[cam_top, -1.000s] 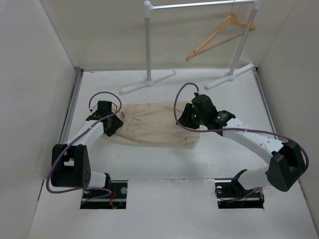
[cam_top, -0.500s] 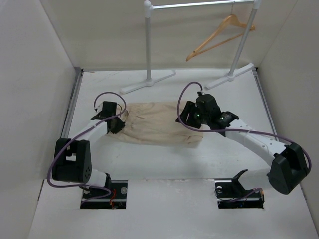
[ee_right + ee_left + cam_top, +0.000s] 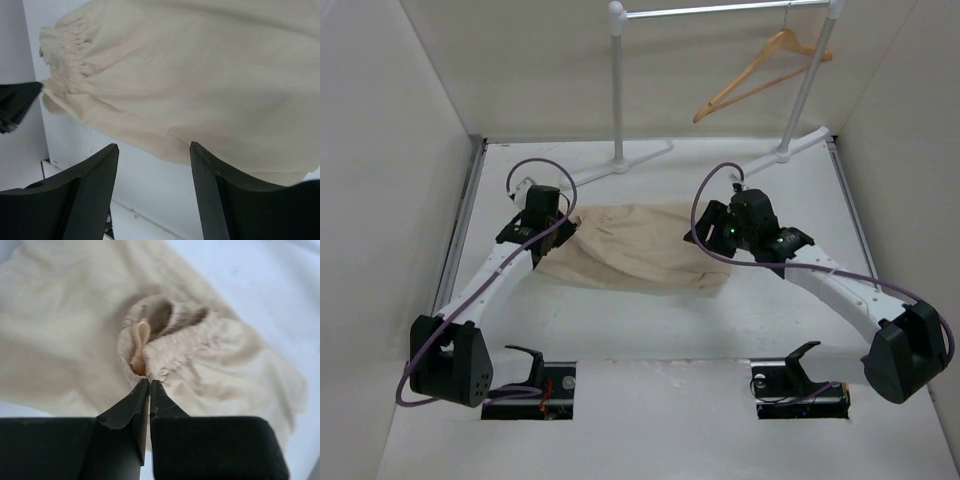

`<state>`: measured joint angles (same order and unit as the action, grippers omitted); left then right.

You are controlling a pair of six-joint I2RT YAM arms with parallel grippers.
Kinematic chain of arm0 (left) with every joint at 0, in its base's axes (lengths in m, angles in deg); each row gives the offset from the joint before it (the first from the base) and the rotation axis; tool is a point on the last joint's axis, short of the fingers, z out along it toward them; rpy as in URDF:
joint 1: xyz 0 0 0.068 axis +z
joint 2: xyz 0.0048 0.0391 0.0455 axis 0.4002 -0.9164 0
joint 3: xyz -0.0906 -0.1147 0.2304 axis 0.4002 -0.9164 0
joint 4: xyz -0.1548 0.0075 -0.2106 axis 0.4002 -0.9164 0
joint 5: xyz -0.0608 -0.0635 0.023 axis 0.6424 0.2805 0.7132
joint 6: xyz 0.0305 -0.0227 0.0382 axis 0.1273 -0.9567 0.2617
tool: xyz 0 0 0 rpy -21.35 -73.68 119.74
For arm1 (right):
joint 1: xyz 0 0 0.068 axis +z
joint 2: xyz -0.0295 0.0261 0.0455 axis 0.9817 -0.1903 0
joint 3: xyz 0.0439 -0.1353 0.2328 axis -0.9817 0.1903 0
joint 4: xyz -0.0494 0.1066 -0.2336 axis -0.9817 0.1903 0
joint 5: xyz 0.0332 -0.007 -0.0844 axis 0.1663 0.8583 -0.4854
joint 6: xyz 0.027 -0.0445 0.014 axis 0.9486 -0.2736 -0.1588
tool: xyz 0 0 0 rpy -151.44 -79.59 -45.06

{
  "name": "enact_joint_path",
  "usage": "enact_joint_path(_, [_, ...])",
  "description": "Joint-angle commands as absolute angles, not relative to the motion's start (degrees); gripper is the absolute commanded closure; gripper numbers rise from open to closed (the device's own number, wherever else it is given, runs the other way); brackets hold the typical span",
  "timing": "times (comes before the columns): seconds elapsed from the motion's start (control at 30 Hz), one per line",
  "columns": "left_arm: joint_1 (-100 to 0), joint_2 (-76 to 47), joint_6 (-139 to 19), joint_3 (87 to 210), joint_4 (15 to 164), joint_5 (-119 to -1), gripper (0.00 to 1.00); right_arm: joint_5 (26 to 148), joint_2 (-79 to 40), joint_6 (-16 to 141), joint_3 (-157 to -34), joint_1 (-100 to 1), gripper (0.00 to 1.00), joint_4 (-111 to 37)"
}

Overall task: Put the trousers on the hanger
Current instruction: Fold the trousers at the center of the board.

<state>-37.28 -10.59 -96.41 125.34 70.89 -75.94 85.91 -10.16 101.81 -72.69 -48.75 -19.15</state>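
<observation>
No writing, label, brand or number can be read — not in any view.

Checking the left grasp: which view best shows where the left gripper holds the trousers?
The left wrist view: close up, the left gripper is shut on the trousers at their gathered edge. Top external shows that gripper at the cloth's left end, the pinch hidden. Right wrist shows only a dark fingertip touching that edge.
</observation>
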Motion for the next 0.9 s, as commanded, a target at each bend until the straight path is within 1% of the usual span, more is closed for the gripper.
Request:
enact_joint_path(0.0, [-38.92,-7.8,-97.66,132.55,68.01,-79.24,1.0,86.92,-8.71,101.32,-71.99,-49.28,0.34,-22.44])
enact_joint_path(0.2, [-37.96,-4.64,-96.88,146.35,64.23,-80.99,1.0,87.27,-10.2,101.05,-72.78,-49.46,0.33,-22.62])
enact_joint_path(0.27, [-37.7,-2.44,-95.82,149.96,62.65,-83.71,1.0,87.45,-10.9,101.05,-73.22,-49.11,0.31,-22.71])
enact_joint_path(0.33, [-36.65,0.8,-94.42,150.5,61.24,-88.71,1.0,87.45,-11.69,100.97,-73.66,-49.11,0.29,-22.88])
enact_joint_path(0.4, [-34.8,4.14,-93.27,147.18,60.1,-93.64,1.0,87.62,-12.57,100.79,-74.01,-49.11,0.27,-22.88])
enact_joint_path(0.57, [-23.83,9.07,-94.67,133.83,59.21,-97.43,1.0,88.33,-15.47,99.91,-74.8,-48.93,0.19,-23.06])
enact_joint_path(0.63, [-17.25,9.26,-95.9,128.29,59.65,-99.45,1.0,88.33,-17.05,99.56,-75.07,-48.84,0.18,-23.15])
enact_joint_path(0.7, [-12.93,6.64,-95.99,125.47,61.22,-97.8,1.0,88.41,-17.93,99.3,-75.33,-48.67,0.17,-23.15])
enact_joint_path(0.77, [-9.85,3.04,-95.64,122.74,64.2,-95.16,0.96,88.41,-18.72,98.95,-75.68,-48.41,0.16,-23.24])
enact_joint_path(0.83, [-8.26,2.05,-95.38,119.32,66.94,-95.32,0.93,88.59,-19.08,98.59,-75.95,-48.4,0.16,-23.24])
enact_joint_path(0.87, [-7.21,2.05,-95.47,118.17,67.12,-95.59,0.89,88.76,-19.16,98.51,-75.95,-48.4,0.16,-23.15])
